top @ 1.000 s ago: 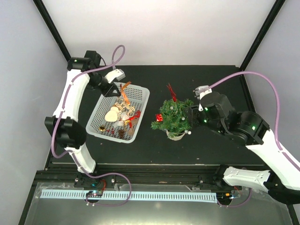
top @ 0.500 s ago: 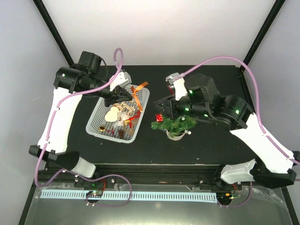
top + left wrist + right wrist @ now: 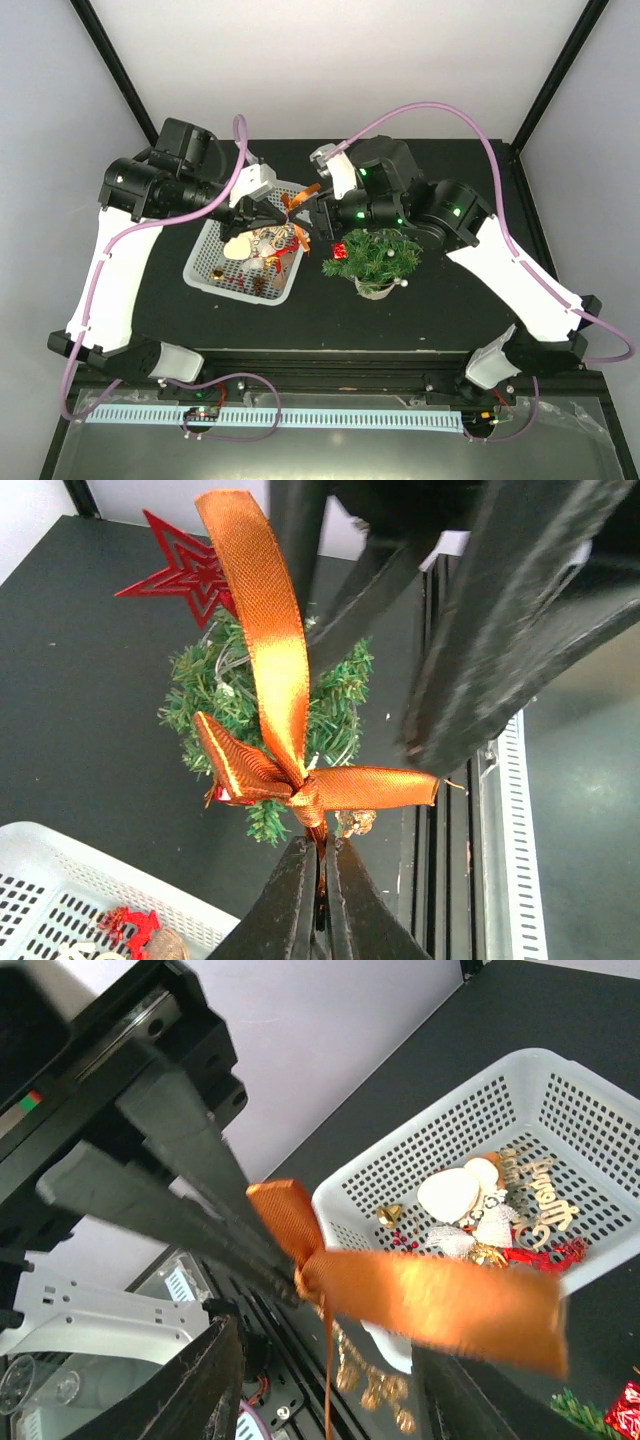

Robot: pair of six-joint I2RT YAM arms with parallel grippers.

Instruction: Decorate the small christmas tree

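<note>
My left fingers (image 3: 285, 905) pinch the orange satin ribbon bow (image 3: 303, 796); my right fingers (image 3: 205, 1390) gape just short of it (handover, I judge). The small green fir tree (image 3: 378, 255) stands below on the worktop (image 3: 440, 310), nearer my right arm.

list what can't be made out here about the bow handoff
Right wrist view: the orange bow is blurred, so contact with the right gripper is unclear.
Left wrist view: the right gripper is out of focus and cut off by the top edge.
Top external: the right arm hides the red star by the small christmas tree.
</note>
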